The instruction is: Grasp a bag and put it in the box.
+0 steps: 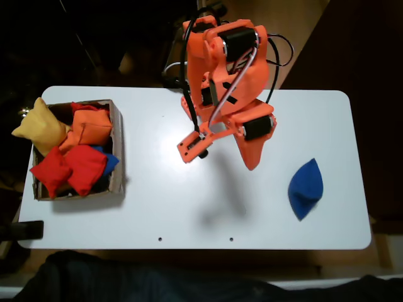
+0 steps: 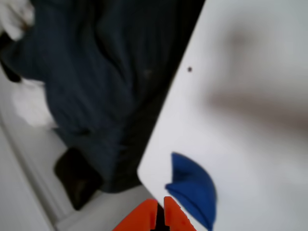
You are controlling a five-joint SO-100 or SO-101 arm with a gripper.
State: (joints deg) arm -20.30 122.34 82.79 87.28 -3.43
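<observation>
Bag (image 1: 306,189) lies tip up (long axis near-vertical, fixed view).

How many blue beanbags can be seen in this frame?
2. One blue bag lies alone on the table's right side in the fixed view. Another blue beanbag peeks from under red ones in the box; more may be hidden.

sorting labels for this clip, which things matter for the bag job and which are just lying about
For the job:
blue beanbag
cardboard box
end effector

Lying about:
yellow beanbag
orange beanbag
red beanbags
</observation>
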